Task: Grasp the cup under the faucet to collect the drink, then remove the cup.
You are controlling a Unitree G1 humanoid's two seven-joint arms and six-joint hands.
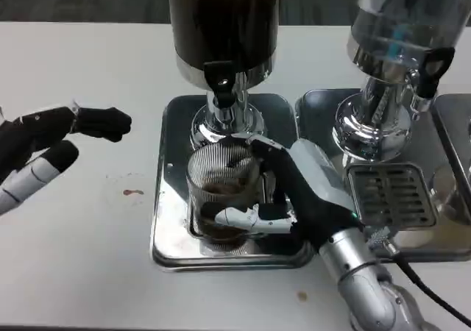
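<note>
So the right robot hand point(294, 198) is wrapped around the ribbed cup point(222, 195), which sits on the metal tray point(165, 198) right under the faucet point(221, 81). Left robot hand point(51, 136) hovers over the table point(81, 257), fingers apart, holding nothing.

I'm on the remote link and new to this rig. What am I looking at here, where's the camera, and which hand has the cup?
The camera sits on the robot's head, looking down at a white table. The right robot hand grips a clear ribbed cup with dark drink in the bottom. The cup stands on a metal tray under the black faucet of a dark drink dispenser. The left robot hand holds nothing, hanging over the table to the left. A second, clear dispenser stands on the right, above a drip grate.
</note>
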